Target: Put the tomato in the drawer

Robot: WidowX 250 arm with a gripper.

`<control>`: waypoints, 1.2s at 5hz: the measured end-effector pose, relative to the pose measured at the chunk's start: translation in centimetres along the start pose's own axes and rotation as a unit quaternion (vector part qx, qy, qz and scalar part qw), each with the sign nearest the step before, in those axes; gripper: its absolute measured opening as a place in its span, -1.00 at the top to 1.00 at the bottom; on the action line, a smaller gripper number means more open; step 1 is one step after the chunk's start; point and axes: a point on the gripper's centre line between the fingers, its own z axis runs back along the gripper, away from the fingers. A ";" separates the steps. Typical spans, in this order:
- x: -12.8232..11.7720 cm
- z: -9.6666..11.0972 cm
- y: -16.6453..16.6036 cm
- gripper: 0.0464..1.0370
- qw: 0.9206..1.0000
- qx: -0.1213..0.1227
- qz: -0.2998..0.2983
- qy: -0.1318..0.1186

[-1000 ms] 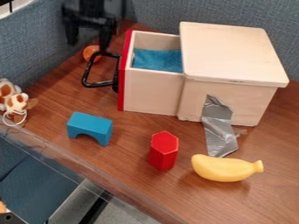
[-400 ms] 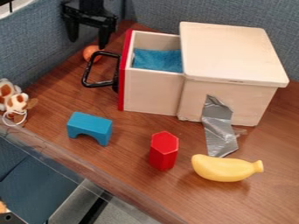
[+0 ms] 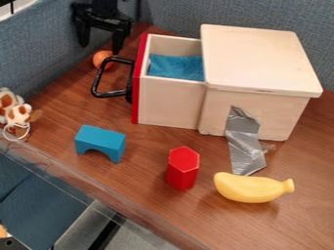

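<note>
The tomato (image 3: pixel 102 58) is orange, and the tool (image 3: pixel 100 49) is black. The drawer (image 3: pixel 166 102) has a red front (image 3: pixel 135 110), a black handle (image 3: pixel 110 94) and blue cloth (image 3: pixel 176 67). The arch (image 3: pixel 101 138) is blue, the prism (image 3: pixel 182 168) red, the banana (image 3: pixel 251 188) yellow. The counter (image 3: pixel 143 151) is brown with wood grain, the plush toy (image 3: pixel 18 114) white with brown patches.

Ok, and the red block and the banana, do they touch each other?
Apart. In the camera view, a strip of brown table shows between the red block and the banana.

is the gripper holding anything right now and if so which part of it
Nothing is held: the gripper hangs with its fingers apart, and the tomato sits on the table.
</note>
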 end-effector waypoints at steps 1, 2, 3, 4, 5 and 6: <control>0.4 0.0 0.2 -0.93 1.000 0.000 0.003 0.002; 0.1 0.2 0.0 -0.93 1.000 -0.009 -0.001 0.011; 0.1 0.2 -0.2 -0.93 1.000 -0.014 0.000 0.011; -0.2 -0.1 -0.3 -0.93 1.000 -0.016 -0.002 0.018; -0.5 -0.4 -0.4 -0.93 1.000 -0.016 0.000 0.023; -0.7 -0.7 -0.4 -0.93 0.999 -0.016 0.000 0.028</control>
